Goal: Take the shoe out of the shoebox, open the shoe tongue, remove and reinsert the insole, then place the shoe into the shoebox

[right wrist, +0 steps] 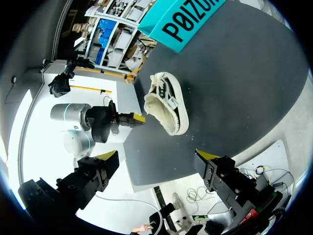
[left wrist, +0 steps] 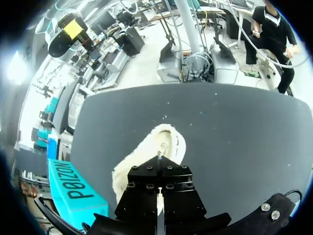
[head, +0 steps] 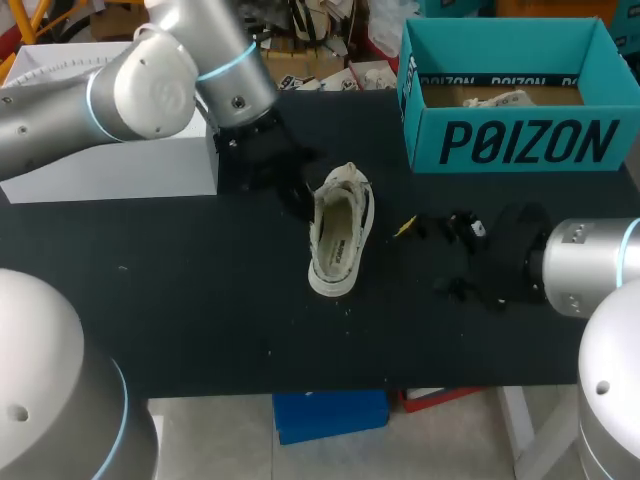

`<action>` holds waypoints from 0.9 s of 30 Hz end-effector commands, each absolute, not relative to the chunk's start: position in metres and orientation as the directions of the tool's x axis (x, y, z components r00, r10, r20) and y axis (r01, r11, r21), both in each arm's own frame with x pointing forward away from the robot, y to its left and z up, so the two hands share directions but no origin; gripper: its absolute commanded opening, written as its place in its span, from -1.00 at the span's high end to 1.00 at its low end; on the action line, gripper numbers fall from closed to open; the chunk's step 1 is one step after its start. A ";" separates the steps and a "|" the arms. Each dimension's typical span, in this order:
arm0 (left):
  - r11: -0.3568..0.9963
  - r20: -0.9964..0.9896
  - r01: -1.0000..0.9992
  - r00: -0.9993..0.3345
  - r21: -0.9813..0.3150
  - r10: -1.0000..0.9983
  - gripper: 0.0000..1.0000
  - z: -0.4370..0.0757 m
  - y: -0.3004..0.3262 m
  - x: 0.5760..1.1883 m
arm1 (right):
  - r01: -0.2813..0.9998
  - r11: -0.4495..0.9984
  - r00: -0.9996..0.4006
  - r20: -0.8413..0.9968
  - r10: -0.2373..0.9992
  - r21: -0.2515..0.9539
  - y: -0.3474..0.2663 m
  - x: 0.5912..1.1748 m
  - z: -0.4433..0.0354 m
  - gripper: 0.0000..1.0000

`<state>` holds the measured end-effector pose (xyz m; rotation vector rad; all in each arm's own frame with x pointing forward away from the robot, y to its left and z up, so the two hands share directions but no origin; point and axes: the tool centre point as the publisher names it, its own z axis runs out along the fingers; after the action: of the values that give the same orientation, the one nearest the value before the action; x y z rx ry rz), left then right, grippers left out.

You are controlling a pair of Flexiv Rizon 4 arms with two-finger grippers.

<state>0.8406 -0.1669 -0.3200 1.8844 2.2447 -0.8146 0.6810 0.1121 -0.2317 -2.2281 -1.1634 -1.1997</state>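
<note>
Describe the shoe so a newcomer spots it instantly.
Find the black table; the teal shoebox stands at its far right corner. Left of that box, mid-table, lies the shoe: a cream-white low sneaker, opening up, small and soft against the big rigid box.

matt black table (head: 200, 300), white cloth shoe (head: 340, 235) with fleecy lining, teal cardboard shoebox (head: 520, 140), smooth grey metal arms (head: 130, 95)

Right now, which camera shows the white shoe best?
The head view: the shoe is seen whole from above, its inside showing. The right wrist view shows it whole from the side; the left wrist view shows only part of it.
</note>
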 end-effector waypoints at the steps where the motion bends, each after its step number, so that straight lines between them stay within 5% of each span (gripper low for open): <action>1: 0.129 -0.491 0.932 -0.293 -0.340 0.821 1.00 -0.316 -0.157 0.835 | 0.763 -0.641 0.294 0.836 0.464 0.088 0.116 0.675 -0.240 -1.00; 11: 0.326 -0.580 0.856 -0.512 -0.401 0.633 1.00 -0.303 -0.153 0.875 | 0.763 -0.641 0.294 0.836 0.464 0.088 0.116 0.675 -0.240 -1.00; 27: 0.365 -0.605 0.831 -0.555 -0.419 0.571 1.00 -0.313 -0.217 0.931 | 0.763 -0.641 0.294 0.836 0.464 0.088 0.116 0.675 -0.240 -1.00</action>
<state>0.9182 -0.1976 -0.3039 1.2031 2.2542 -1.0165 0.6811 0.1121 -0.2317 -2.2285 -1.1635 -1.1991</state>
